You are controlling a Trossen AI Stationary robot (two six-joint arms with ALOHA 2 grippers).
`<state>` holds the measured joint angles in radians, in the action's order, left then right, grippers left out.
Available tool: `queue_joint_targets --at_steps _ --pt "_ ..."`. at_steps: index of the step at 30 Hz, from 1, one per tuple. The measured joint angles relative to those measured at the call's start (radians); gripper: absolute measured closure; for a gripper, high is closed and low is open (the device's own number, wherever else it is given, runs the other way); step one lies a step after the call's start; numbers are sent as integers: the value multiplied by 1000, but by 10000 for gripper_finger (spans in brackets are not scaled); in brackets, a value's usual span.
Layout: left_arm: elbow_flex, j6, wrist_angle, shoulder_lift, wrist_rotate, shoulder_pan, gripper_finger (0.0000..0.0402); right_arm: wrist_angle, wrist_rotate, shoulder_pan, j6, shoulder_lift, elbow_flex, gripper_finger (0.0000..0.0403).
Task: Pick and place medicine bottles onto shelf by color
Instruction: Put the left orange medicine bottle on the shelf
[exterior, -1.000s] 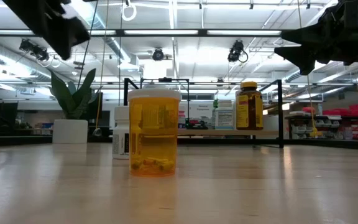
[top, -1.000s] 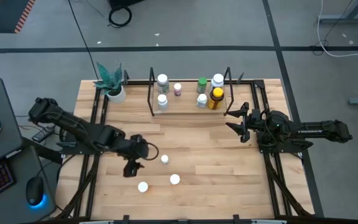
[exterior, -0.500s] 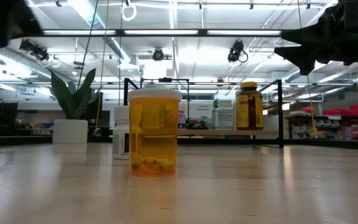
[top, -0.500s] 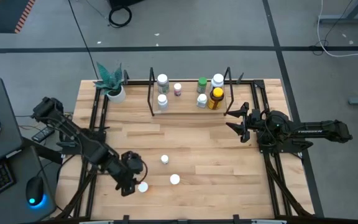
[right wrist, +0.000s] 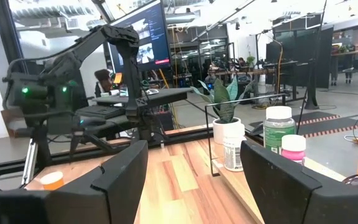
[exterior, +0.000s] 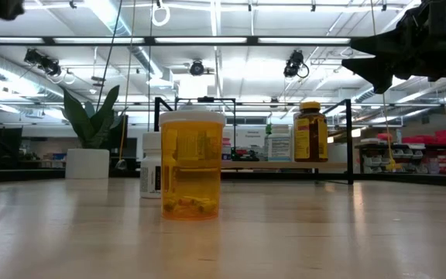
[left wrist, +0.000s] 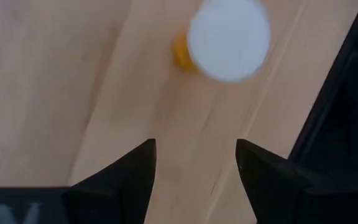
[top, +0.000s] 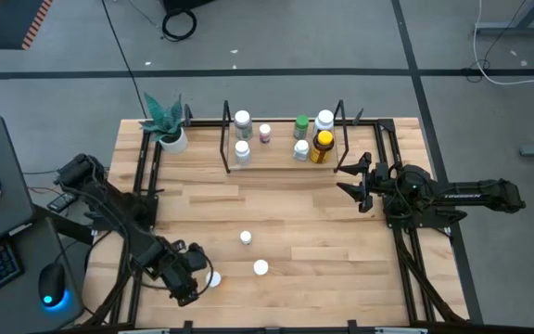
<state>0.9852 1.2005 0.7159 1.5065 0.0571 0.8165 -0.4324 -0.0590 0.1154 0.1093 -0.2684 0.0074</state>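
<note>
**Inspector:** Start at the left. What is the left claw [top: 196, 284] doing?

**Onlooker:** It is at the near left of the table [top: 323, 223], pointing down just beside a white-capped orange bottle [left wrist: 227, 40]. Its two fingers [left wrist: 126, 177] stand apart with bare wood between them. It holds nothing.

**Inspector:** Other loose bottles?

**Onlooker:** Two more white caps on the open boards to its right: one [top: 246, 237] nearer the middle, one [top: 260, 268] closer to the near edge. From table height, an orange bottle [exterior: 191, 164] stands upright with a white bottle [exterior: 151, 164] just behind it.

**Inspector:** And the far side?

**Onlooker:** A plant in a white pot [top: 169, 129] at the far left corner. To its right, the shelf [top: 281, 160] along the far edge, carrying several upright bottles: two white ones at its left end, a small pink one [top: 265, 133], a green one [top: 301, 123], and the amber bottle with the yellow cap [top: 322, 147] towards its right end.

**Inspector:** The right claw?

**Onlooker:** The right claw [top: 349, 181] hangs just right of the shelf, well clear of the bottles, fingers [right wrist: 120, 177] parted and empty.
</note>
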Motion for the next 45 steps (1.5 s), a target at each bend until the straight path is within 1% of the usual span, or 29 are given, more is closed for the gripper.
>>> queue_joint_targets --at_steps 4,7,12,17,20,25,33,39,45 --pt "-1 1 -4 53 -7 10 173 0 0 0 0 0 0 138" --pt "-1 1 -5 76 0 5 162 0 0 0 0 0 0 138" --pt "-1 -4 -6 84 49 6 124 0 0 0 0 0 0 138" --pt "-1 -29 -15 84 65 5 79 0 0 0 0 0 0 138" --pt "-1 -35 -32 84 106 11 64 0 0 0 0 0 0 138" --pt "-1 -72 -43 84 178 28 62 0 0 0 0 0 0 138" --pt "-1 -161 -60 84 237 29 64 0 0 0 0 0 0 138" --pt "-1 -165 -126 88 239 25 65 0 0 0 0 0 0 138" --pt "-2 -205 -172 146 232 10 65 0 0 0 0 0 0 138"
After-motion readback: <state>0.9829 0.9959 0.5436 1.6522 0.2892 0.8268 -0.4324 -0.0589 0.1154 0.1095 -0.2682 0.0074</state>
